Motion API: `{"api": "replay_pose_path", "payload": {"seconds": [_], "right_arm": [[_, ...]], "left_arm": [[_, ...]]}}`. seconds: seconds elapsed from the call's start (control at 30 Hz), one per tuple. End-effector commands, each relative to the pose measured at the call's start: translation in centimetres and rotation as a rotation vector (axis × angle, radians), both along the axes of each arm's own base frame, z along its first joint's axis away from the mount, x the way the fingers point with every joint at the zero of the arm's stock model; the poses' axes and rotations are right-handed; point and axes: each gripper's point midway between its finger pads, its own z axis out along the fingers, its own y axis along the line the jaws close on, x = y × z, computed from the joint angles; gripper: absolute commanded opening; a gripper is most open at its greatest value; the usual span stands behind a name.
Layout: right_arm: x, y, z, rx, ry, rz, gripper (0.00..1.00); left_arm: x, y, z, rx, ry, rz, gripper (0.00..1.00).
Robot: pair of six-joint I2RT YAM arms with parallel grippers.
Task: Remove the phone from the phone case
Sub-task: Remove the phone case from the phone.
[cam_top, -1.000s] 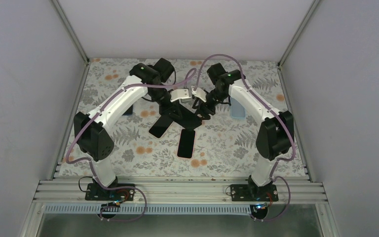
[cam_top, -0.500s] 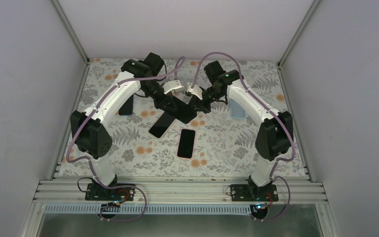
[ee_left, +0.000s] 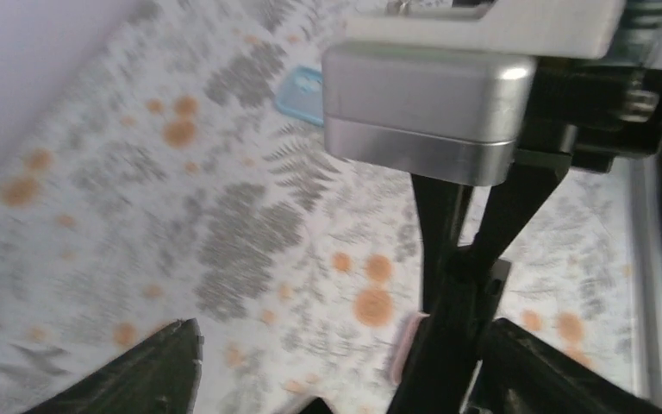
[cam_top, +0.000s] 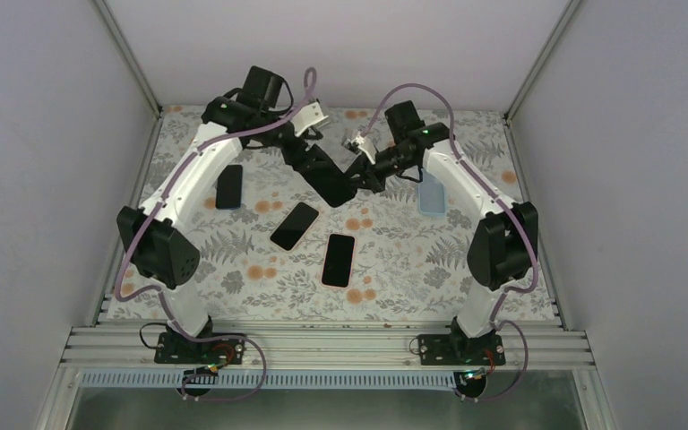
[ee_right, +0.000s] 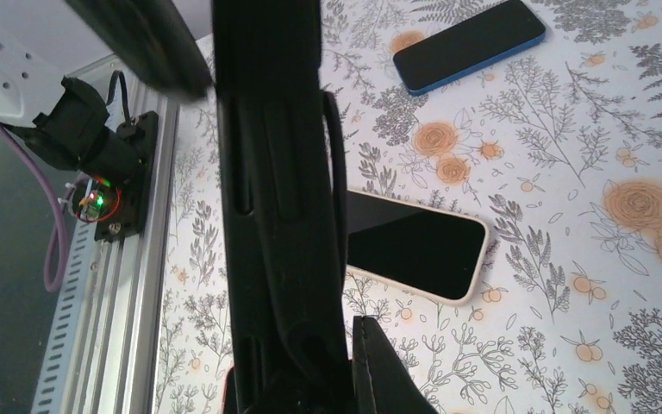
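Bench point(cam_top: 412, 269): floral cloth, pale walls on three sides.

Left arm point(cam_top: 193, 176): rises from its base at the near edge, bends toward the far middle. Right arm point(cam_top: 466, 184): does likewise from the other side. Wrists close together above the far half of the bench.

Phone case point(ee_right: 271, 224), black: hangs in the air between the two wrists, clear of the bench. Appears edge-on from the right wrist, with slot cut-outs along its side. Cannot tell whether the phone sits inside.

Flat on the bench, near the middle: dark-screened phone point(cam_top: 295, 226), and just beside it a phone in a pale case point(cam_top: 339, 260). Further left, apart: dark phone point(cam_top: 228, 186). Close to the right arm: light blue slab point(cam_top: 431, 193).

Right pincer point(cam_top: 359, 174): clenched on one end of the phone case, one finger point(ee_right: 377, 371) lying alongside it.

Left pincer point(ee_left: 345, 332): released, fingers point(ee_left: 151, 375) spread wide, nothing gripped between them. Faces the right pincer head-on.
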Motion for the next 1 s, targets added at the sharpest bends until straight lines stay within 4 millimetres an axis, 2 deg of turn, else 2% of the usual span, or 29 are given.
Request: {"api": "replay_pose_path", "payload": {"seconds": [0.0,0.07,0.23,0.3,0.37,0.47,0.67,0.77,0.87,0.97], "right_arm": [[1.0,-0.4,4.0,0.113,0.052,-0.056,0.04],[2.4,-1.4,4.5,0.120,0.061,-0.107,0.04],[7.5,-4.4,5.2,0.131,0.082,-0.330,0.04],[9.7,-5.8,5.7,0.152,0.099,-0.429,0.04],[11.2,-6.8,6.3,0.193,0.119,-0.495,0.04],[12.9,-7.0,7.8,0.243,0.123,-0.565,0.04],[14.9,-7.2,11.8,0.315,0.038,-0.713,0.04],[15.7,-6.7,13.5,0.316,0.005,-0.754,0.03],[16.1,-6.4,14.7,0.332,-0.003,-0.773,0.03],[16.2,-6.2,15.1,0.337,-0.011,-0.782,0.03]], "left_arm": [[2.3,1.4,7.0,-0.089,-0.279,0.115,0.89],[2.5,2.8,8.3,-0.087,-0.380,0.188,0.99],[2.3,6.1,11.6,-0.080,-0.577,0.359,1.00],[2.3,6.8,13.1,-0.103,-0.660,0.424,1.00],[2.3,6.8,13.9,-0.110,-0.735,0.481,1.00],[2.1,5.2,14.1,-0.127,-0.810,0.534,1.00],[3.4,-0.1,10.5,-0.179,-0.732,0.538,0.96],[4.1,-2.8,9.6,-0.233,-0.661,0.497,0.96],[5.4,-4.5,8.7,-0.246,-0.623,0.492,0.96],[6.5,-5.3,7.7,-0.242,-0.605,0.500,0.96]]}}
